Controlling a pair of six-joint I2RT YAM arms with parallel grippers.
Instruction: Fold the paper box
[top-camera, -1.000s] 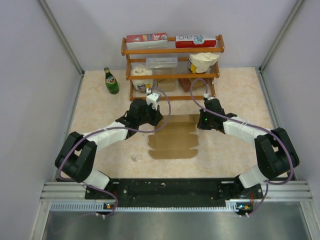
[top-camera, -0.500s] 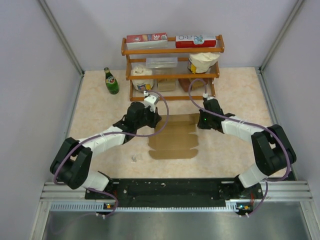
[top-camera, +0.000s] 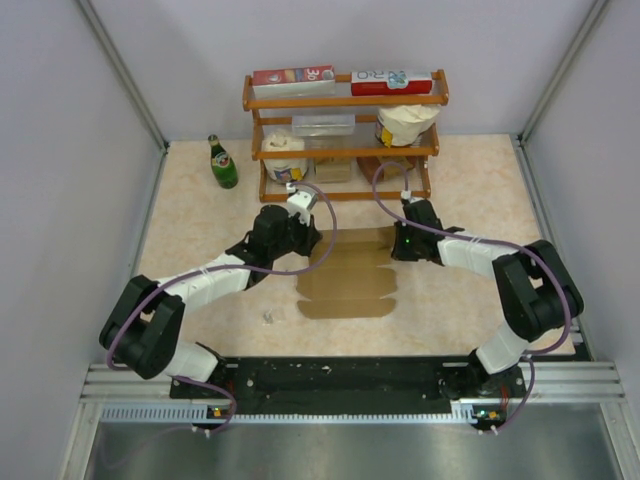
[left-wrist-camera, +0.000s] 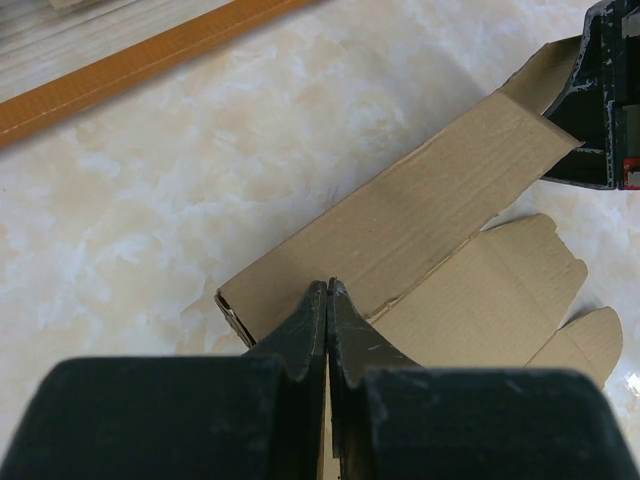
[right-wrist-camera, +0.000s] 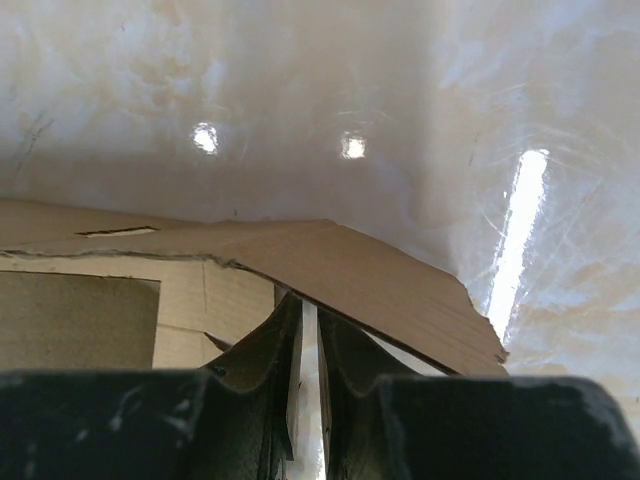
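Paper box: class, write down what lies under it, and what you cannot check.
The marbled table lies under the paper box; it shows beside the sheet. The patch beneath the cardboard is covered, so anything flat there is hidden.

A stocked wooden rack (top-camera: 345, 101) stands at upper centre, a green bottle (top-camera: 222, 163) to its left, on a marbled tabletop (top-camera: 190, 210).

High overhead view, two close wrist views; common: the paper box (top-camera: 348, 278)
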